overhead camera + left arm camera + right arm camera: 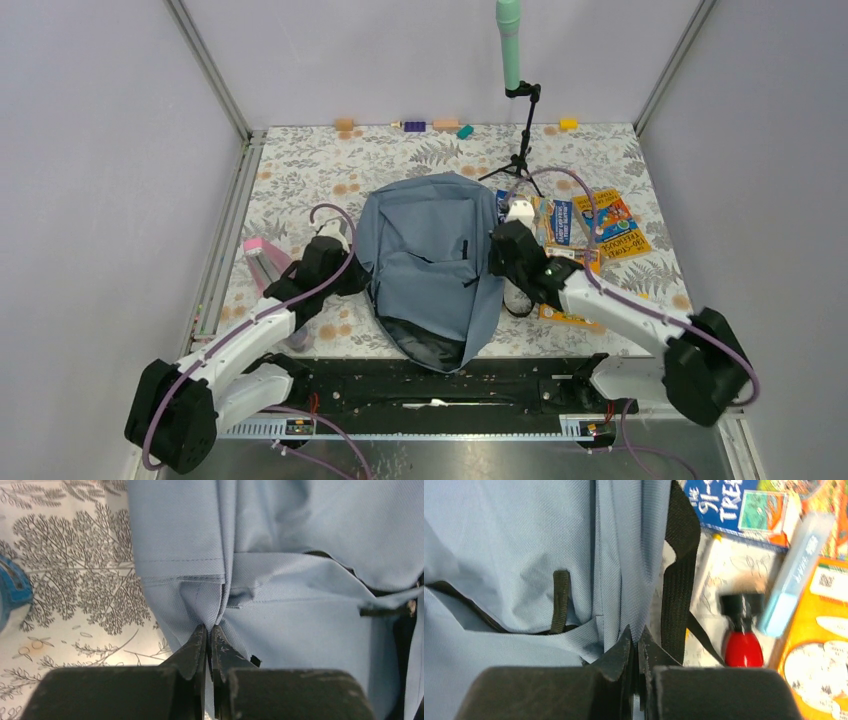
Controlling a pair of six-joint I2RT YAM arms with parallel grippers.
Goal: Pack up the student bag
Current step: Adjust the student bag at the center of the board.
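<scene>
Left pincer (210, 631) clamped on a fold at the left edge of the large, soft grey-blue fabric student bag (425, 245). Right pincer (635, 634) pinches its right edge beside a black webbing strap (679, 570) (likely to spread the near, dark opening). The bag lies flat mid-tabletop (300, 165), with colourful paperback books (600, 225) just beside it on the right.

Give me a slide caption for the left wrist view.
Left claw shut, pinching a fold of the grey-blue student bag on the leaf-patterned table.
</scene>
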